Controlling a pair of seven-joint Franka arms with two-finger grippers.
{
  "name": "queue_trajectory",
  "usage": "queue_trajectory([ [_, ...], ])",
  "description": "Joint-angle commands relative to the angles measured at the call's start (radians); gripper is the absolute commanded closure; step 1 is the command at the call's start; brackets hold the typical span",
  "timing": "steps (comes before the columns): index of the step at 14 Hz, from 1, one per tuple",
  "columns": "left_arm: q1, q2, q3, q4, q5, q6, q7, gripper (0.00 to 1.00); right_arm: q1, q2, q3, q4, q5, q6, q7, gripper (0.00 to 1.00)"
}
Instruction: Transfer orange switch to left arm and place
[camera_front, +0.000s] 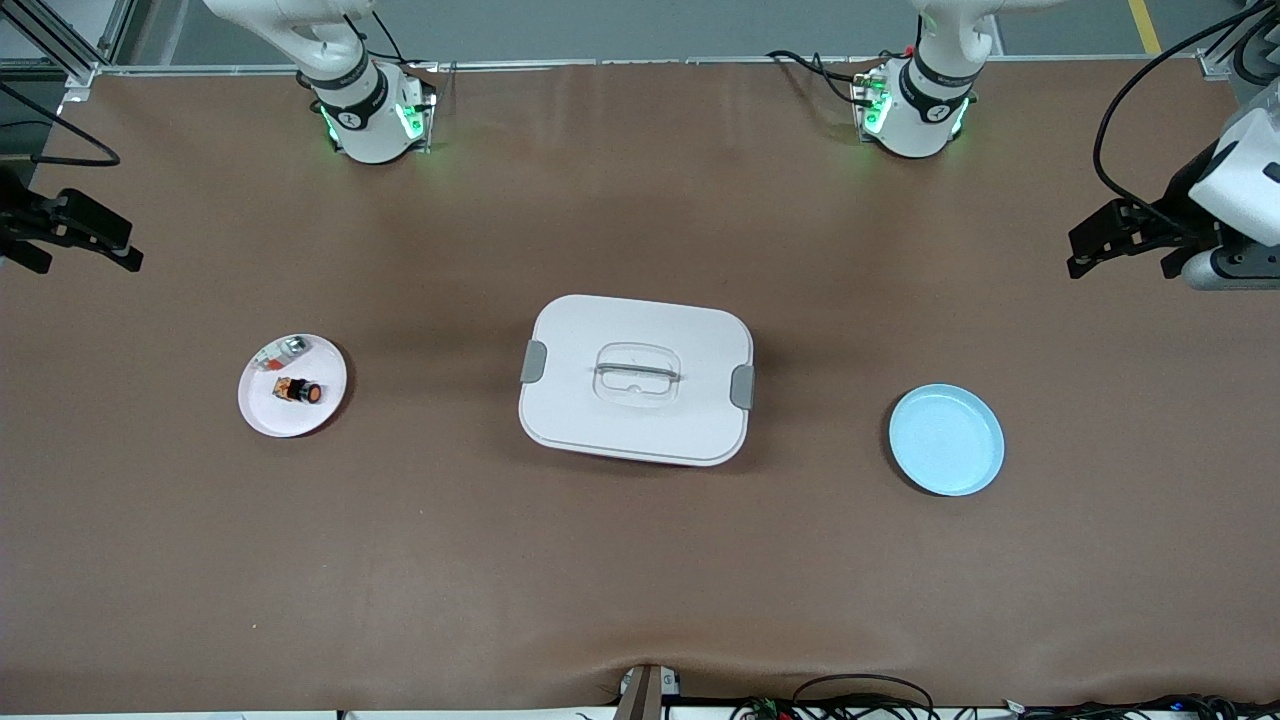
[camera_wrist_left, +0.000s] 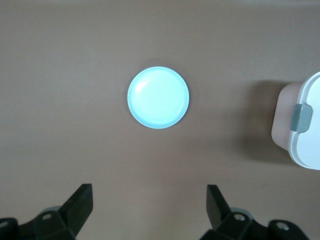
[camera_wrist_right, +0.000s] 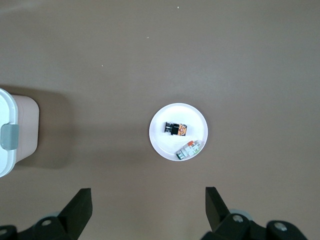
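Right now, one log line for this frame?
phase: pre-grasp | switch: on pink plate | box: mid-table | blue plate: bare | left end effector: open, waiting | right end effector: open, waiting

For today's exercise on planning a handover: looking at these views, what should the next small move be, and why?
Probably the right gripper, open and high over the table's right-arm end, should descend toward the orange switch on the pink plate. Neither gripper holds anything; the left gripper waits open above the empty blue plate, and the box sits between the plates.
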Motion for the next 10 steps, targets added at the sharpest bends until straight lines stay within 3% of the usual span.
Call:
queue_trajectory([
  [1,0.000,-0.005,0.001,0.003,0.001,-0.016,-0.008,0.00,0.004,0.006,-0.006,0.018,0.011,-0.013,0.016,0.00],
  [10,0.000,0.000,0.001,0.004,0.002,-0.016,-0.006,0.00,-0.015,0.047,-0.009,-0.045,0.006,0.012,0.010,0.00],
])
